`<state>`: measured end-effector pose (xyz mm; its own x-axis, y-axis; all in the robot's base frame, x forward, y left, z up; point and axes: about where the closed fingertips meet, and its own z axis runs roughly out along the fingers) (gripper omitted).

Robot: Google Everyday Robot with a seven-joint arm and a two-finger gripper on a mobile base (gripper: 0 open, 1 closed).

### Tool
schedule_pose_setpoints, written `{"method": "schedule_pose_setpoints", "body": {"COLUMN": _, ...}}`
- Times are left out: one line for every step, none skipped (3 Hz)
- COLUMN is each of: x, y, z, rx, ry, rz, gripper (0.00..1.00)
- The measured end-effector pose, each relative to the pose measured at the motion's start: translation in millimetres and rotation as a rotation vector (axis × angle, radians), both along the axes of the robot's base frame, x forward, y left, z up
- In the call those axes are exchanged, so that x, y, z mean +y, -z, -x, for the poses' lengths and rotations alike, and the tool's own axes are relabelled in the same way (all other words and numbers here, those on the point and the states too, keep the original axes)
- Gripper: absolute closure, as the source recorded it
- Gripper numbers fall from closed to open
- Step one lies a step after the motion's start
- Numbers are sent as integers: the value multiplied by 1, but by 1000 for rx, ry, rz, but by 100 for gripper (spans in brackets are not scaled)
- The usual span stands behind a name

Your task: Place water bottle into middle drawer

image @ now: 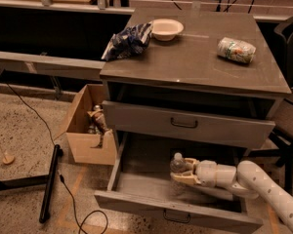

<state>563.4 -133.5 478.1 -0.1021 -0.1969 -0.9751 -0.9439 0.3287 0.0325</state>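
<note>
The water bottle (177, 165), small and clear with a white cap, stands upright inside the pulled-out middle drawer (136, 185). My gripper (181, 177) reaches in from the right on a white arm (256, 182) and is opening around the bottle's body, just above the drawer's grey floor. The drawer's front panel with its small dark handle (176, 217) faces the camera. The lower part of the bottle is hidden by my fingers.
The drawer above (185, 125) sticks out slightly over the open one. On the cabinet top lie a green-and-white can (236, 50), a white bowl (166, 29) and a blue chip bag (129, 41). A cardboard box (88, 130) stands at the left, with a cable (68, 189) on the floor.
</note>
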Motion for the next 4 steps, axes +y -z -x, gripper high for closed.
{"method": "schedule_pose_setpoints", "body": {"x": -1, "y": 6, "z": -1, "rx": -1, "ry": 15, "rz": -1, "gripper": 12}}
{"method": "schedule_pose_setpoints", "body": {"x": -3, "y": 8, "z": -1, "rx": -1, "ry": 28, "rz": 4, "gripper": 0}}
{"method": "schedule_pose_setpoints", "body": {"x": -12, "y": -5, "z": 0, "rx": -26, "ry": 55, "rz": 17, "gripper": 0}}
{"method": "schedule_pose_setpoints", "body": {"x": -36, "y": -37, "z": 4, "rx": -77, "ry": 114, "rz": 52, "gripper": 14}}
